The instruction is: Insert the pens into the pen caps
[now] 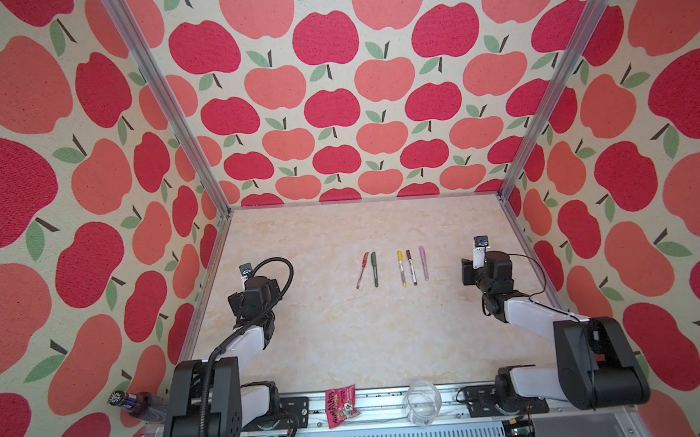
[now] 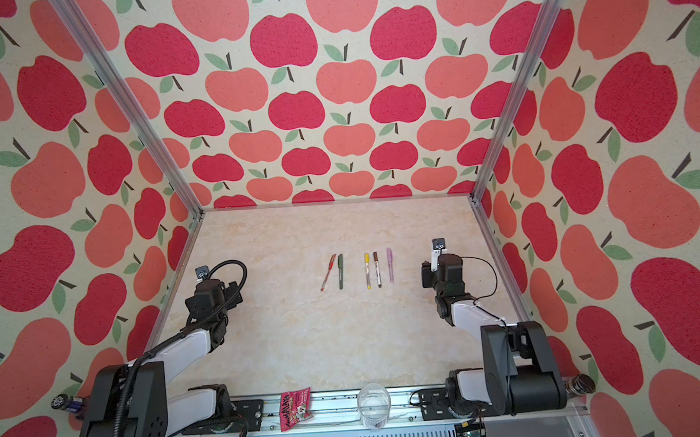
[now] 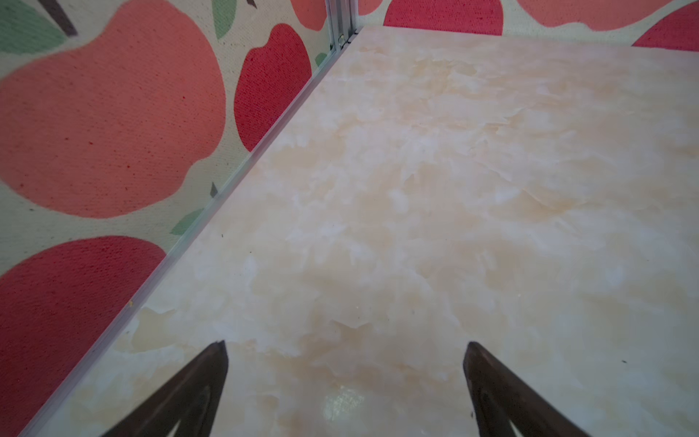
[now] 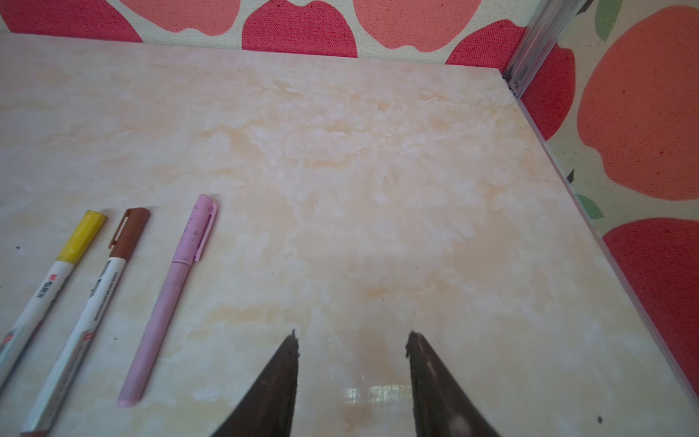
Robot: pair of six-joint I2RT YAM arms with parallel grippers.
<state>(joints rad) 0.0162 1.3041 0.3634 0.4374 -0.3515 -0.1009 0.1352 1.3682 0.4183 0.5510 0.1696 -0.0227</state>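
Note:
Five pens lie side by side mid-table in both top views: red, dark green, white with a yellow cap, white with a brown cap, and lilac. Each pen wears its cap. The right wrist view shows the yellow cap, brown cap and lilac cap seated on their barrels. My right gripper is open and empty over bare table, right of the lilac pen. My left gripper is wide open and empty near the left wall, far from the pens.
A red snack packet and a clear plastic cup sit on the front rail between the arm bases. A bottle lies outside the left frame. Apple-patterned walls and aluminium posts close in the table.

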